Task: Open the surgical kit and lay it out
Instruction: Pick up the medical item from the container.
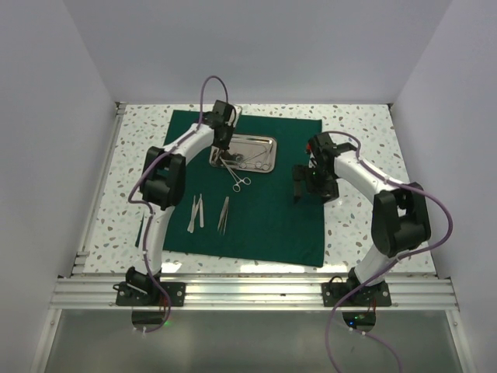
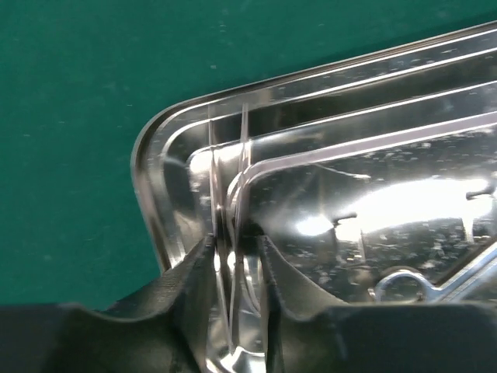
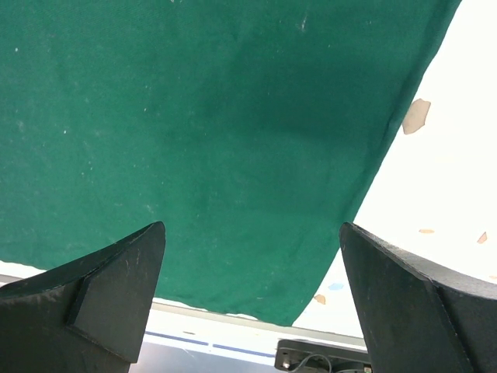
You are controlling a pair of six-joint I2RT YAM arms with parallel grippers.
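The dark green cloth [image 1: 264, 221] of the surgical kit lies spread flat on the table. The steel tray [image 1: 260, 144] sits on its far half. My left gripper [image 1: 221, 153] is down in the tray's left corner [image 2: 155, 148]. Its jaws stand narrow around an upright pair of thin silver tweezers [image 2: 227, 202]. The left finger [image 2: 190, 272] touches them and a slim gap shows at the right finger [image 2: 283, 272]. A ring handle [image 2: 400, 281] lies in the tray. My right gripper [image 1: 299, 186] hangs wide open above bare cloth [image 3: 194, 116], holding nothing.
Two tweezers [image 1: 197, 210], another pair [image 1: 224, 214] and ring-handled scissors [image 1: 240, 181] lie on the cloth in front of the tray. Speckled white tabletop [image 3: 450, 179] shows past the cloth's right edge. An aluminium rail [image 1: 256, 291] runs along the near edge.
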